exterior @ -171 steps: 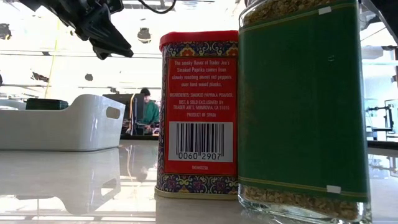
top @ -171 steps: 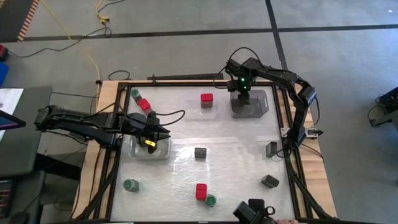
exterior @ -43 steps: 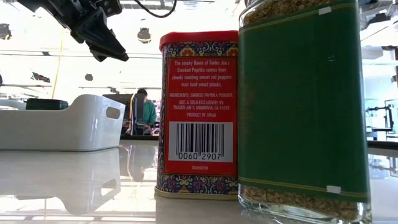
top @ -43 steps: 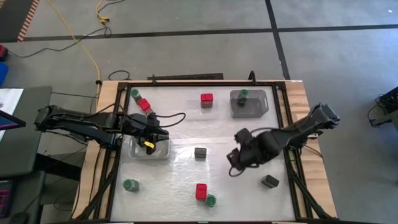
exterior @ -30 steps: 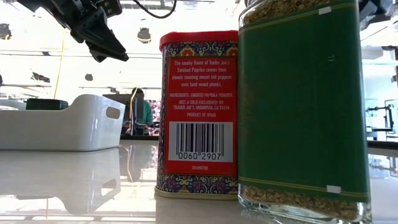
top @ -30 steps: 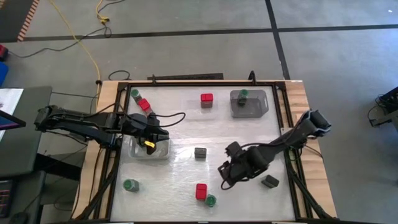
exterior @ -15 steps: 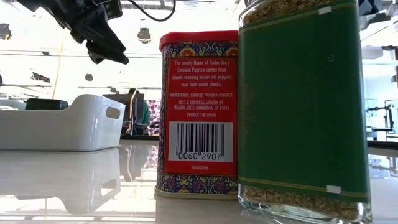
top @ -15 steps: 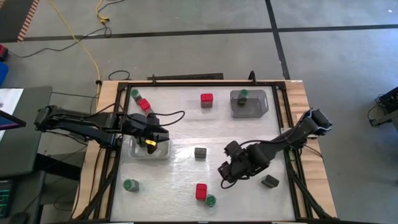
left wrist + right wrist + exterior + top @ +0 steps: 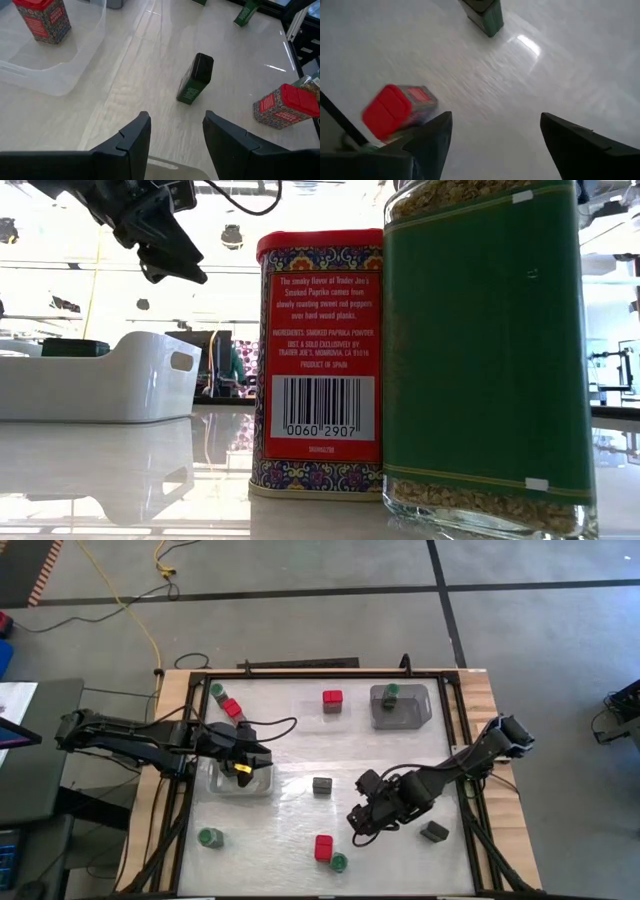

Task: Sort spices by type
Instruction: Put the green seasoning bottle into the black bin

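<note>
My right gripper (image 9: 358,822) hangs open over the table's near middle, a little to the right of a red tin (image 9: 323,846) and a green-lidded jar (image 9: 339,862) that stand side by side. In its wrist view the red tin (image 9: 395,107) lies beyond the fingers, and nothing is between them. My left gripper (image 9: 175,137) is open and empty above a clear tray (image 9: 238,780) at the left. A dark tin (image 9: 196,78) stands at mid-table. More spices stand apart: red tins (image 9: 332,700) (image 9: 231,707), green jars (image 9: 217,690) (image 9: 210,837), and a dark tin (image 9: 433,831).
A grey tray (image 9: 412,710) at the far right holds a green jar (image 9: 390,692). A second clear tray (image 9: 60,75) surrounds the far red tin. In the low view the red tin (image 9: 318,360) and the jar (image 9: 490,350) fill the foreground, and a white tray (image 9: 100,375) stands behind them.
My right gripper has come from over the grey tray at the far right toward the near edge and the red tin, and has since hung nearly still. In the low view my left gripper's fingertips stand wider apart than before: it has opened over the clear tray.
</note>
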Motion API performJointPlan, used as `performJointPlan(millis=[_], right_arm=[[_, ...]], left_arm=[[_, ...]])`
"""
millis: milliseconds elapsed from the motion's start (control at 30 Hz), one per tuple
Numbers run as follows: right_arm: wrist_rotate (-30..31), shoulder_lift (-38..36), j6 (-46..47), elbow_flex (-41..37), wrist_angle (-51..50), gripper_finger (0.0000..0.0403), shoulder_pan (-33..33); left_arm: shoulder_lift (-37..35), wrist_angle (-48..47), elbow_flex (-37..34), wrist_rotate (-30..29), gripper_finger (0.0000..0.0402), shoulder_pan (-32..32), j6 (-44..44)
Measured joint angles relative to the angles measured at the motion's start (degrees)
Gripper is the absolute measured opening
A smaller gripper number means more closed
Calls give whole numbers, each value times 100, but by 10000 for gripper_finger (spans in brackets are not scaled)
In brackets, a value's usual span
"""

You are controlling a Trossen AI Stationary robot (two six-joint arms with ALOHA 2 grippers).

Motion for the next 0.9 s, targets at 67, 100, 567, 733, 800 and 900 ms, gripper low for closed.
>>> performJointPlan(millis=[67, 100, 567, 733, 800, 900], right_arm=[[0, 14, -169, 1, -7, 329, -1], [0, 14, -209, 2, -5, 329, -25], [46, 14, -1194, 2, 478, 315, -794], [50, 16, -1407, 2, 316, 315, -743], [47, 16, -1408, 2, 285, 315, -620], [46, 16, -1408, 1, 299, 315, -436]], left_arm=[[0, -11, 0, 0, 172, 0, -2], [0, -22, 0, 0, 172, 0, -2], [0, -164, 0, 0, 171, 0, -86], [0, -157, 0, 0, 171, 0, -101], [0, -110, 0, 0, 171, 0, -103], [0, 18, 0, 0, 171, 0, -105]])
